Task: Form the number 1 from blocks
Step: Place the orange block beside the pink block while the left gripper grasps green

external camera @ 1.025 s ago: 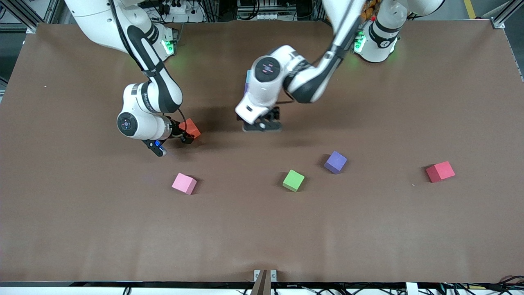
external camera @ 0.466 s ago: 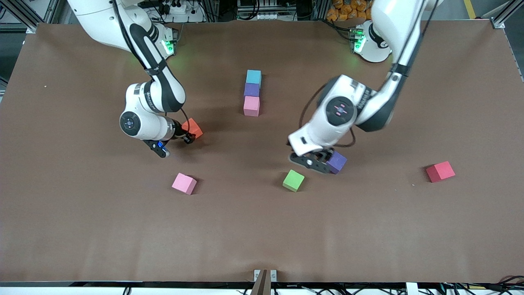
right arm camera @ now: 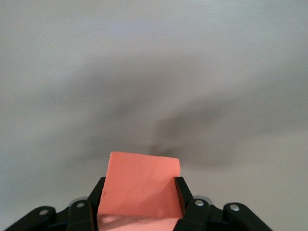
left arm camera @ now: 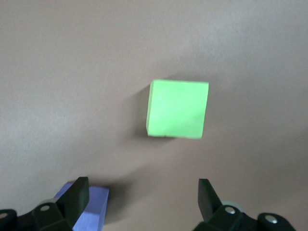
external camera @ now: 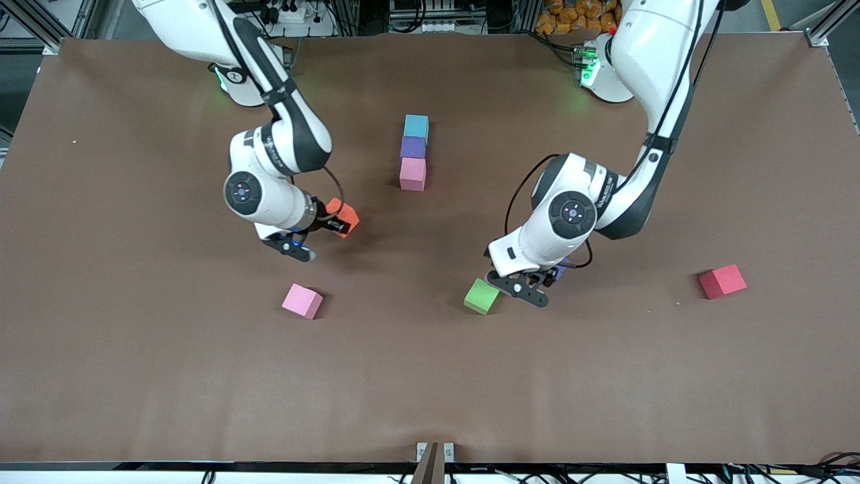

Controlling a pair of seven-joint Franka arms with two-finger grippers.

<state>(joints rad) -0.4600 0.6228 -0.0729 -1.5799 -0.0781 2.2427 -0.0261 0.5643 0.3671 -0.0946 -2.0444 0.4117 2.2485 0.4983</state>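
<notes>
The right gripper point(right arm camera: 139, 202) has its jaws clamped on the orange block point(right arm camera: 140, 185), one jaw on each side of it. In the front view this gripper point(external camera: 329, 225) holds the orange block point(external camera: 344, 216) a little above the table point(external camera: 134, 376), over bare brown surface between the lone pink block point(external camera: 302, 300) and the column of three.

The left gripper point(left arm camera: 142, 202) has its jaws wide apart and holds nothing. Under it the green block point(left arm camera: 178, 109) lies on the table, and a purple block point(left arm camera: 91, 204) shows just beside one jaw. In the front view the left gripper point(external camera: 527, 286) is low over the table, between the green block point(external camera: 481, 296) and the purple block point(external camera: 559, 271), which is mostly hidden by the arm.

The column stands in the middle of the table: light blue block point(external camera: 416, 125), second purple block point(external camera: 413, 146), second pink block point(external camera: 412, 174), touching one another. The red block point(external camera: 722, 281) lies alone toward the left arm's end.
</notes>
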